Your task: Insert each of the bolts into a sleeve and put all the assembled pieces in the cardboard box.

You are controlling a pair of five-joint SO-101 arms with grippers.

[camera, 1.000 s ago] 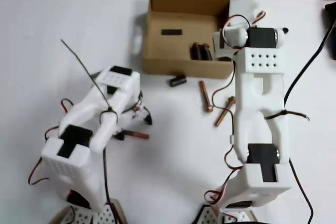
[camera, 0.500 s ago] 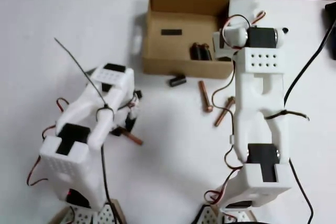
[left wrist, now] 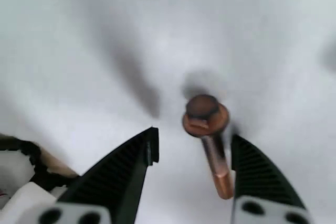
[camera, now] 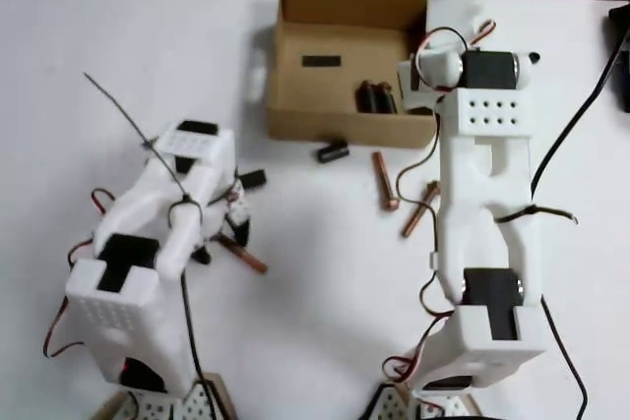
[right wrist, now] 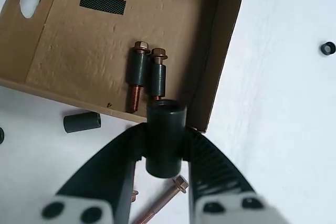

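Our left gripper (left wrist: 193, 139) stands with its jaws apart over the white table (camera: 325, 322). A copper bolt (left wrist: 206, 116) lies between them, its hex head out past the fingertips and its shank close along the inner face of one finger. We cannot tell whether the two touch. Our right gripper (right wrist: 165, 145) is clamped on a black sleeve (right wrist: 165, 124), which stands upright between the pads with its open bore on top. Just beyond that gripper's fingertips lies the cardboard box (right wrist: 73, 51). The held sleeve sits over the box's near wall, close to a corner. Inside the box, a short way ahead of the gripper, an assembled piece (right wrist: 138, 69) and a second assembled piece (right wrist: 158, 77) lie side by side, touching. Outside the box, just off to one side of the right gripper, a loose sleeve (right wrist: 81, 123) lies on its side. Under and behind the right gripper's jaws lie a loose bolt (camera: 384, 180) and a second loose bolt (camera: 420, 209).
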